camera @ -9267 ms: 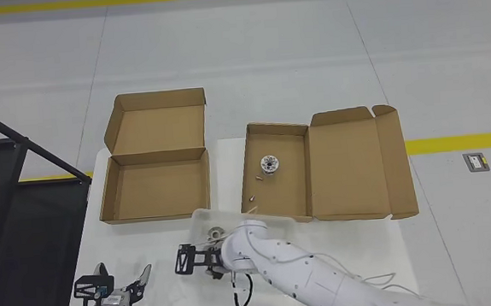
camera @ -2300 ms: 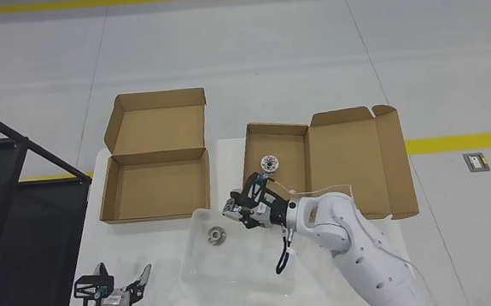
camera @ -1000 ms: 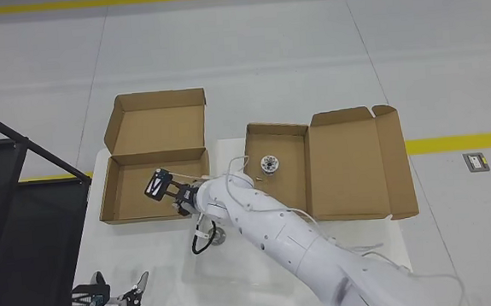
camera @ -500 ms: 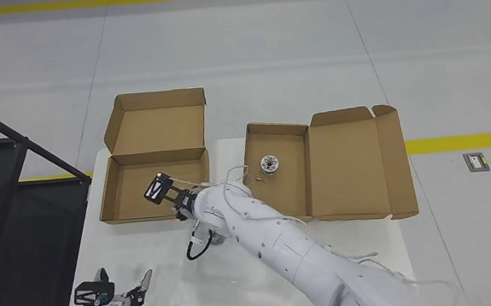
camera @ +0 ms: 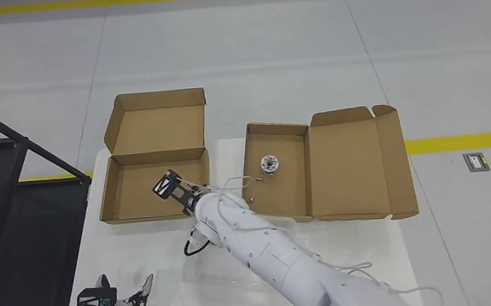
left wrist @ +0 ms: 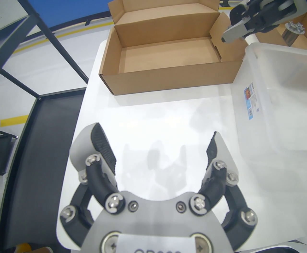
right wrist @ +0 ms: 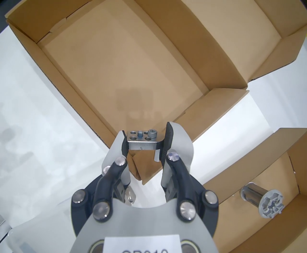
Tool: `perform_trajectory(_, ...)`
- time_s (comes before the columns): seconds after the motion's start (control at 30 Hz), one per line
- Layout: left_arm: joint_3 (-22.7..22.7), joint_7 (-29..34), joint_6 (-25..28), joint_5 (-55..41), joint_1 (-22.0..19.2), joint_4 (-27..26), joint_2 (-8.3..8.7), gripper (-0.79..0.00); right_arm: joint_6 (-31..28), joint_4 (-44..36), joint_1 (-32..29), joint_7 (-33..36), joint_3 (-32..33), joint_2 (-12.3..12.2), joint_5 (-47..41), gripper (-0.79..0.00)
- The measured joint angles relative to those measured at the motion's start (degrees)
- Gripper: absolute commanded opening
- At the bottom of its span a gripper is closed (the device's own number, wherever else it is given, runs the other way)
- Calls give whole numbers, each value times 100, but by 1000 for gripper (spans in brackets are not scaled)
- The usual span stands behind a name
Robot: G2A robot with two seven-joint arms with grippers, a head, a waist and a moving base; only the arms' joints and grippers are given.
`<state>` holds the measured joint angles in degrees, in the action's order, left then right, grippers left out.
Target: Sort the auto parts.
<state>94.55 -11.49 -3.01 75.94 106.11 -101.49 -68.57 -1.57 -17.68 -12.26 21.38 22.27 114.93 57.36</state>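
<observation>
My right gripper is shut on a small metal bracket with several holes and a screw in it. It hangs above the near right corner of the left cardboard box, whose floor is bare. From above, this gripper is over the same box. The right cardboard box holds a grey cylindrical part and a few tiny pieces. My left gripper is open and empty above the white table, near its front left corner.
A clear plastic bin stands on the table just in front of the two boxes, partly under my right arm. A black metal rack borders the table on the left. Both boxes have their lids folded open.
My right gripper has carried the bracket from the clear plastic bin to over the left box, then drifted slightly toward that box's near right corner. The left gripper has barely shifted.
</observation>
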Motion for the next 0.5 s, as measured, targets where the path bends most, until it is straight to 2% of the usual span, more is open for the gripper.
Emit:
perform_trajectory(0.13,-12,-6,-35,30,12,-21,-16,0,-115,155,18,-90,18,8,-17,-785)
perform_trajectory(0.17,-15,-7,-43,31,13,-23,-19,0,-150,174,22,-85,18,9,-17,-616)
perform_trajectory(0.27,-23,2,-60,43,22,-24,-30,0,-231,226,27,-92,11,11,-11,-529)
perform_trajectory(0.43,-22,10,-73,73,26,-29,-46,0,-326,274,45,-176,21,10,-32,-520)
perform_trajectory(0.5,-19,15,-79,82,27,-30,-51,0,-341,283,50,-194,23,10,-36,-486)
